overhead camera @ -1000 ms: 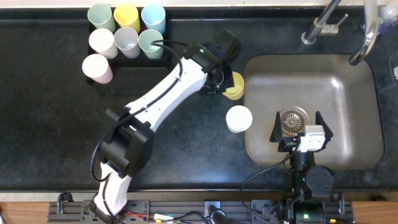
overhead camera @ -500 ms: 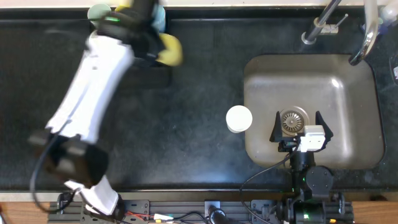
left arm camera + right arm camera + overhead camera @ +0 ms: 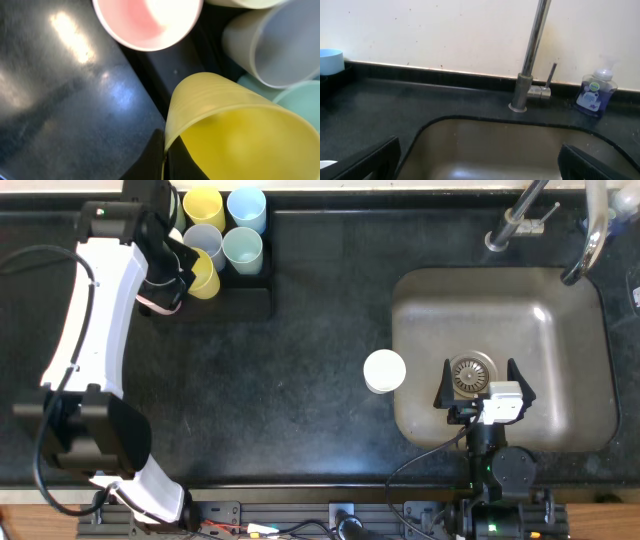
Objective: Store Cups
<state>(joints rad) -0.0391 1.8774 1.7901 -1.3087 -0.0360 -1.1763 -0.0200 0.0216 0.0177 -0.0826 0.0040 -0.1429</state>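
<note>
Your left gripper [image 3: 183, 262] holds a yellow plastic cup [image 3: 204, 274] tilted above the black storage tray [image 3: 250, 302] at the counter's back left. Its jaws are pinched nearly closed on the cup's rim, which leaves the base free to drop in beside the pink cup [image 3: 145, 20], grey cup [image 3: 280, 45] and mint cup [image 3: 300, 100]. A white cup [image 3: 384, 370] stands on the counter just beside the steel sink [image 3: 560, 310], probably next to be stored. Your right gripper [image 3: 483, 388] rests over the sink, jaws spread wide and empty, out of the way.
</note>
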